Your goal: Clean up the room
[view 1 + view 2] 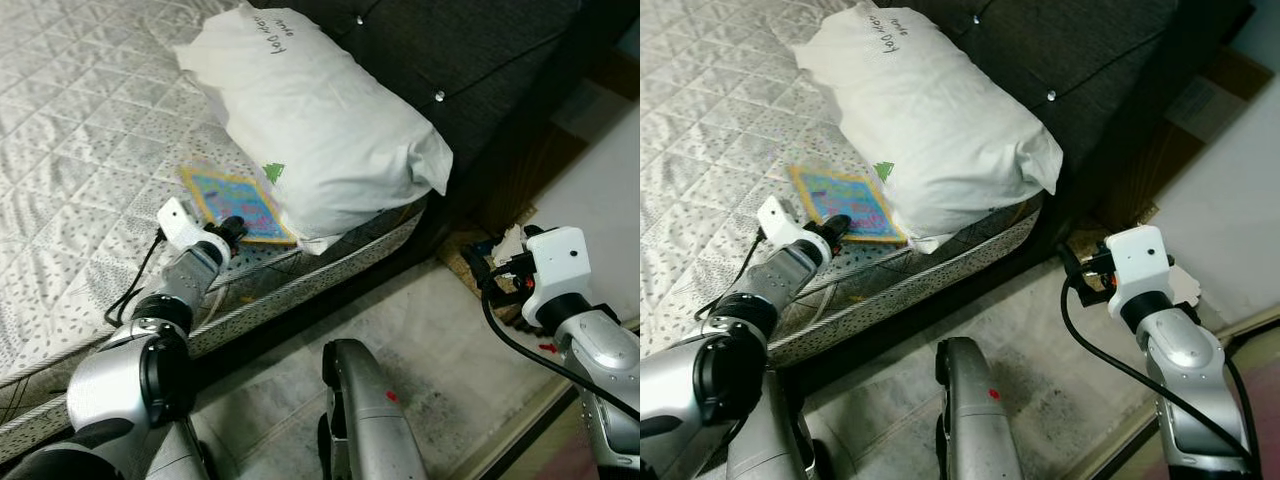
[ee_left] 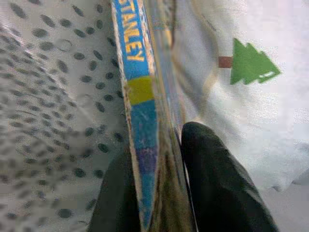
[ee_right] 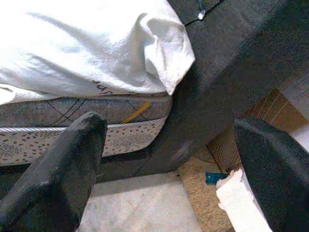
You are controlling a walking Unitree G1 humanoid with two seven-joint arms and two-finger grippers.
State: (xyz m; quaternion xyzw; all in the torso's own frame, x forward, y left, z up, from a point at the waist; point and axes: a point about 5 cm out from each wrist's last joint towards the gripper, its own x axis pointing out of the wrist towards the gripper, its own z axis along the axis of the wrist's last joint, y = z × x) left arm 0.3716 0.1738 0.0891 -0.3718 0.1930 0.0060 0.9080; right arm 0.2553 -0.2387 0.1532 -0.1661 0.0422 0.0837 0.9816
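Observation:
A thin colourful book point(image 1: 237, 203) is held just above the grey quilted bed point(image 1: 70, 150), its far edge tucked against a white pillow point(image 1: 310, 110). My left gripper point(image 1: 233, 229) is at the book's near corner, shut on it. In the left wrist view the two black fingers point(image 2: 217, 183) pinch the book's blue spine point(image 2: 137, 96), printed "STANLEY". My right gripper point(image 3: 169, 164) hangs open over the floor beside the bed, holding nothing; its white wrist point(image 1: 555, 262) is at the right.
A dark tufted headboard point(image 1: 470, 70) stands behind the pillow. The mattress edge point(image 1: 330, 265) runs diagonally above a pale floor point(image 1: 440, 350). A woven mat with small clutter point(image 1: 490, 255) lies by the headboard's foot. My own leg point(image 1: 365, 410) is below.

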